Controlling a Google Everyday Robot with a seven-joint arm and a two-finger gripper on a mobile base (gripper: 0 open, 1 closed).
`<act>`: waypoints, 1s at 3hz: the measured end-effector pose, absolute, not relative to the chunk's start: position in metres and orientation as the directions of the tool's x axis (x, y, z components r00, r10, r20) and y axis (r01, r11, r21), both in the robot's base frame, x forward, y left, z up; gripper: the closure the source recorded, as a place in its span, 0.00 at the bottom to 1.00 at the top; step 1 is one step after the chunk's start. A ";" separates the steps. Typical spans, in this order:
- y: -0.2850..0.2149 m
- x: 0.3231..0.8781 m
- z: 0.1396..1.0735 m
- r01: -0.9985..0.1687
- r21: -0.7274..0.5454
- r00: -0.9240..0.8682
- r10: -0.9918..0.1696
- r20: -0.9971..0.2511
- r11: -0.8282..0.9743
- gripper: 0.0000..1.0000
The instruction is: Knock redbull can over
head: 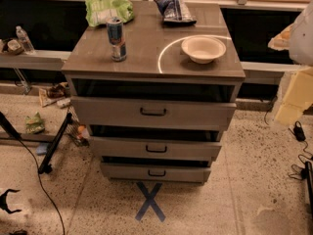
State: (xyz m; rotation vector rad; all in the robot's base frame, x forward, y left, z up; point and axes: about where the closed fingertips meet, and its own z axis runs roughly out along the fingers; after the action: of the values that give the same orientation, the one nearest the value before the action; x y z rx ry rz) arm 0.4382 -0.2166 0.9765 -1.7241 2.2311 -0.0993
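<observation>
Nothing done yet: the redbull can (116,38) is not knocked over.
It stands upright on the left of the surface (146,50), near a green bag (108,9). The claw is in view at the right edge, and it is open.

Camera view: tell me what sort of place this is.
Probably a robot test lab: a drawer cabinet by a taped floor X, loose cables, staged can and bowl. The arm shows, right edge; the gripper is in view.
</observation>
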 end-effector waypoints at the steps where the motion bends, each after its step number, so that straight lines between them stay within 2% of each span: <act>1: -0.217 0.438 0.977 -0.931 -0.247 -0.221 -0.953 -0.207 0.270 0.00; 2: -0.200 0.447 0.982 -0.926 -0.270 -0.200 -0.949 -0.245 0.265 0.00; 3: -0.156 0.473 0.986 -0.934 -0.243 -0.155 -0.911 -0.383 0.261 0.00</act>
State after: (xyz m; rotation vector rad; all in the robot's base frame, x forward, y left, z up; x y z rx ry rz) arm 0.4729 -0.1564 0.9861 -1.6697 2.0872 0.0694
